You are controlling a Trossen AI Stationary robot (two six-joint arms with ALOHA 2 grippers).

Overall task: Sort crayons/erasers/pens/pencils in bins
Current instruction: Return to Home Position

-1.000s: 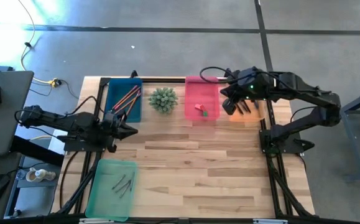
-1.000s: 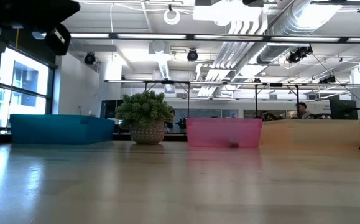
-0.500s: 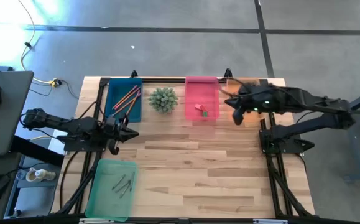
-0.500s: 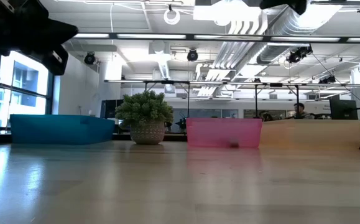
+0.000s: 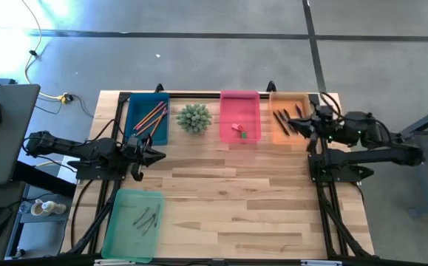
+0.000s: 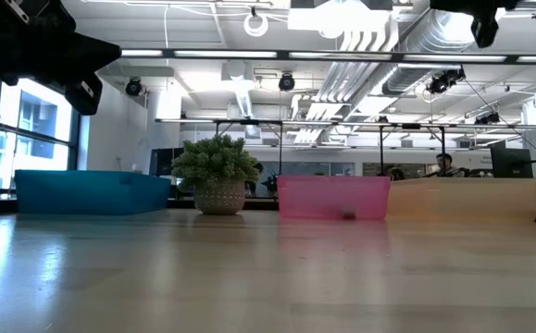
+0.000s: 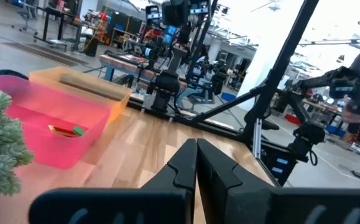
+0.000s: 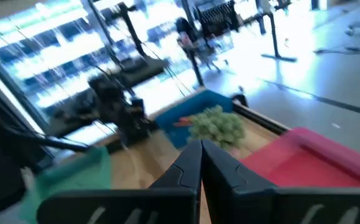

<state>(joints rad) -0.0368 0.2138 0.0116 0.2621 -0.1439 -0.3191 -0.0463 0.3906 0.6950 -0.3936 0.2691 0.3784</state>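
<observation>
Evidently the sorting is as good as done, for no loose item shows on the table [image 5: 228, 199]; everything visible lies in a bin. The dark blue bin [image 5: 134, 111] at the far left holds the pencils [image 5: 151, 116], long orange and reddish sticks lying aslant. The pink bin [image 5: 250, 103] in the middle holds the erasers [image 5: 239, 130], a red and a green block touching near its near end. The orange bin [image 5: 290, 103] at the far right holds the pens [image 5: 286, 120], dark sticks side by side. The translucent green bin [image 5: 121, 225] at the near left corner holds short grey sticks, by my judgement the crayons [image 5: 146, 219]. Each kind has its own tray, which is why the trays stand apart along the edges and leave the middle free.

The left gripper [image 5: 158, 156] rests just beyond the near end of the blue bin, its jaws pressed together and empty, as the left wrist view shows. The right gripper [image 5: 306, 125] hangs over the middle of the orange bin, above the pens, jaws likewise pressed together on nothing. Both arms seem drawn back toward their bases, a resting pose rather than a reach.

Between the blue and pink bins stands a small spiky plant [image 5: 193, 118] in a woven pot; it would obstruct any low sweep along the far row. In the low view a person [image 6: 446, 165] shows far off in the room behind.
</observation>
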